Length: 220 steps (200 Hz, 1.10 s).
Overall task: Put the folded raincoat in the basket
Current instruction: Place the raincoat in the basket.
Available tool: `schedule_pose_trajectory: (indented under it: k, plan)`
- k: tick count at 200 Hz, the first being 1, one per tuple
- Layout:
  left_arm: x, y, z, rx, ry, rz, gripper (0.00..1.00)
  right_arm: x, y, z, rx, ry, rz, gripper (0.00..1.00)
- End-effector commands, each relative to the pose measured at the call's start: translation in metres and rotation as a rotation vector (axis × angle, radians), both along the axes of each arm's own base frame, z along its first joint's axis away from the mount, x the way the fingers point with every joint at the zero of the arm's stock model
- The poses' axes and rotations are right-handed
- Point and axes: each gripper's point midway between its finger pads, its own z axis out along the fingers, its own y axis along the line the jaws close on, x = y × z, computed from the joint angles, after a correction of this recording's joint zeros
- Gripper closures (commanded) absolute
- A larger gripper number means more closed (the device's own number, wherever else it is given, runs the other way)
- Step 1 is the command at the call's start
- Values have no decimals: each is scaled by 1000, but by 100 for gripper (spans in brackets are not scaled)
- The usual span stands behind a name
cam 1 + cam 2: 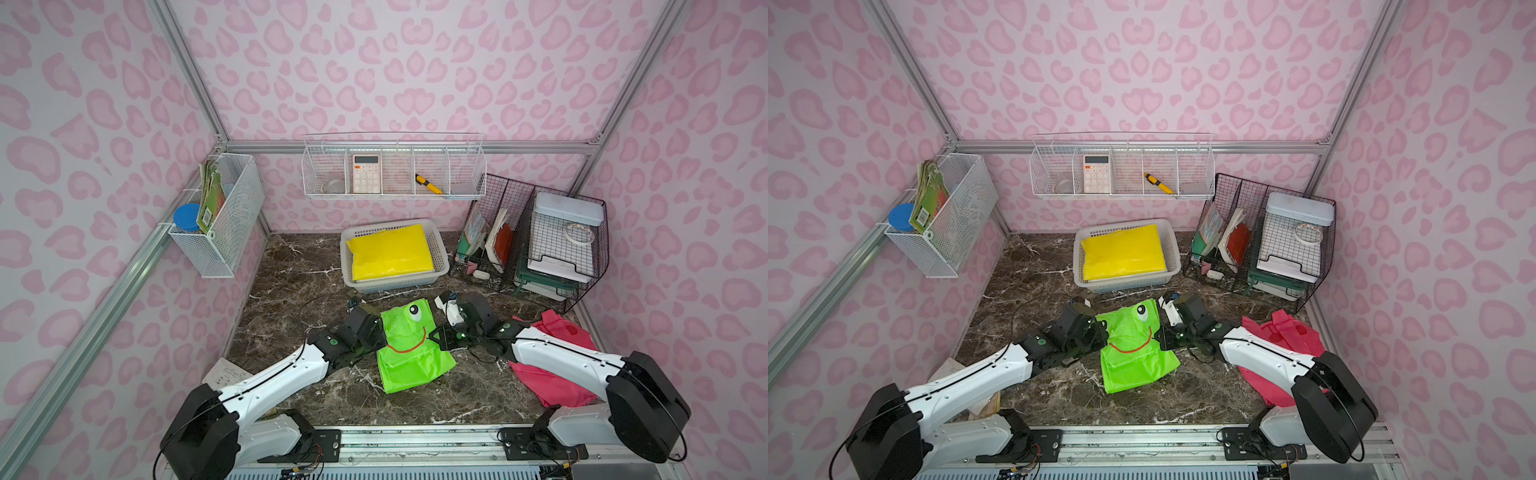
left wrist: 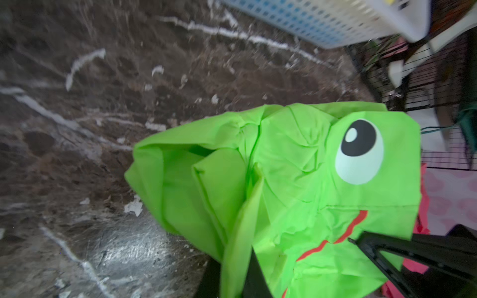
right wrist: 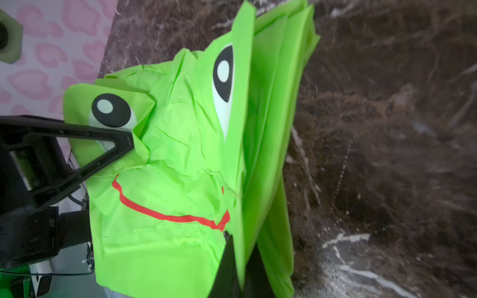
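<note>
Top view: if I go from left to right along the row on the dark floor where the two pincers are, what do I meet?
left pincer → green frog raincoat → right pincer → pink bag

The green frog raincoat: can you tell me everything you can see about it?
The green frog raincoat is bright green, thin, crinkly fabric, folded into a rough rectangle with layers showing at its edges. It has two black-and-white eyes and a red smiling mouth. Its near end rests on the dark marble table, and it is not in the white basket just beyond it. The left pincer and the right pincer are shut on its opposite side edges, bunching the fabric there.
</note>
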Motion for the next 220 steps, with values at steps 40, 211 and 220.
schedule_pose_trajectory:
  k: [40, 211, 220]
  plan:
    - [54, 22, 117, 54, -281, -13, 93, 56, 31, 117, 151, -257, -37, 98]
    - [292, 67, 90, 144, -290, 53, 92, 257, 74, 100, 170, -280, -120, 100]
    - [296, 66, 83, 127, -289, 33, 90, 262, 73, 91, 150, -268, -131, 100]
